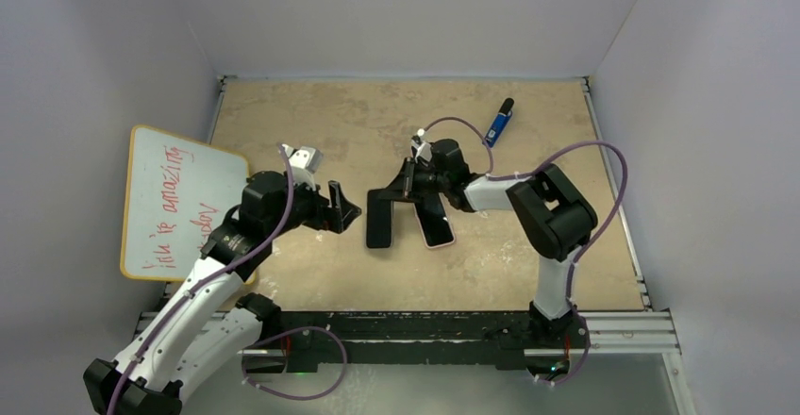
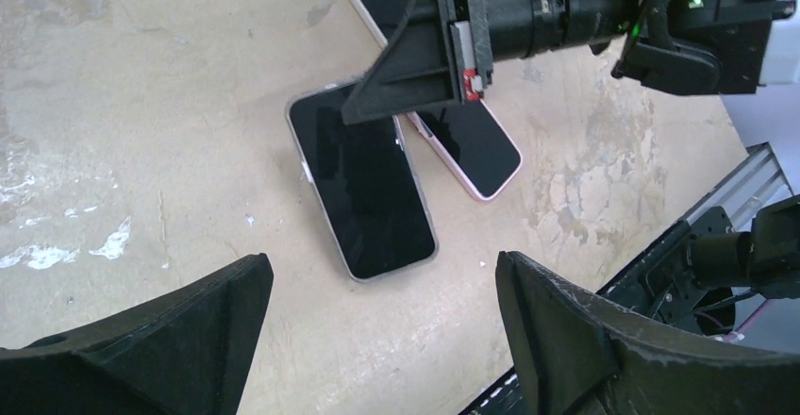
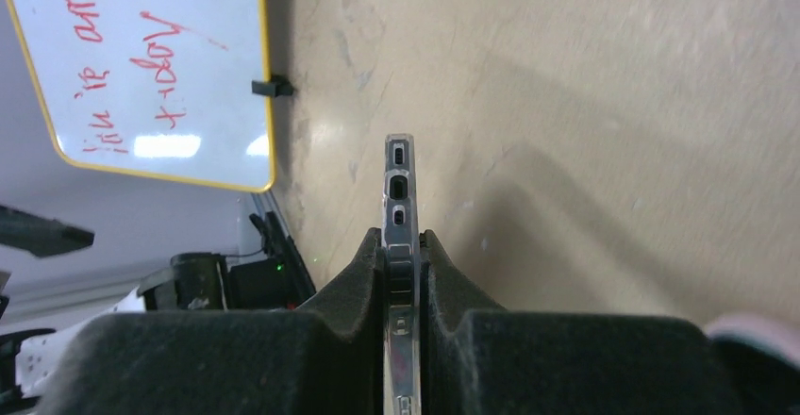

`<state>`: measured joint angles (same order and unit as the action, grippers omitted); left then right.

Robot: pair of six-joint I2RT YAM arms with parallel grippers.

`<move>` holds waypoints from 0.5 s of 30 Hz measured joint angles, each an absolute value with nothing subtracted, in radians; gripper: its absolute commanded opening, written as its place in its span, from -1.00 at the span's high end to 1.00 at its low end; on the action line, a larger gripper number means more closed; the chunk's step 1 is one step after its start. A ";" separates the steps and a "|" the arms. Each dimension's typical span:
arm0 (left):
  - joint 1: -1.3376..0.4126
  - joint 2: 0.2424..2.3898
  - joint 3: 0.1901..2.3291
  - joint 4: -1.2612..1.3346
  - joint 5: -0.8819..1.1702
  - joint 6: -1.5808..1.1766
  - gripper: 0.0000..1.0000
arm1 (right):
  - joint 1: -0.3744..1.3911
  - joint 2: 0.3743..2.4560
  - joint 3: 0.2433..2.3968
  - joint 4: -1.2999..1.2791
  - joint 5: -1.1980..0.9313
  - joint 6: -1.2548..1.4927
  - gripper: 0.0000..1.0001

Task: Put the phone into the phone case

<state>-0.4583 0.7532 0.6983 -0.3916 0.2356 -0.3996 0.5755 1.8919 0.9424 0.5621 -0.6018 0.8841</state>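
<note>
A dark-screened phone (image 2: 363,184) is held up above the tan table inside a clear-rimmed phone case (image 2: 430,238), seen as one dark slab (image 1: 380,219) from above. My right gripper (image 3: 404,240) is shut on the far end of that case; the clear edge (image 3: 400,165) with its cutouts sticks out between the pads. From the left wrist view the right gripper (image 2: 406,66) covers the case's far end. My left gripper (image 2: 382,264) stands open and holds nothing, just short of the phone's near end, and shows from above (image 1: 344,209) to the slab's left.
A second dark-screened phone with a pink rim (image 2: 472,146) lies right beside the cased one (image 1: 434,222). A whiteboard with red writing (image 1: 179,203) leans at the left wall. A blue marker (image 1: 500,121) lies at the back right. A metal rail (image 1: 613,330) runs along the near edge.
</note>
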 measured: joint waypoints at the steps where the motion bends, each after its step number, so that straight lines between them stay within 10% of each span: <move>1: -0.458 0.753 0.698 -0.395 0.231 -0.398 -0.84 | 0.575 1.912 0.963 0.562 -0.602 0.879 0.99; 8: -0.458 0.716 0.698 -0.432 0.197 -0.383 -0.86 | 0.575 2.071 1.141 0.498 -0.646 0.848 0.79; 15: -0.458 0.690 0.698 -0.435 0.189 -0.381 -0.86 | 0.574 2.127 1.292 0.289 -0.638 0.756 0.01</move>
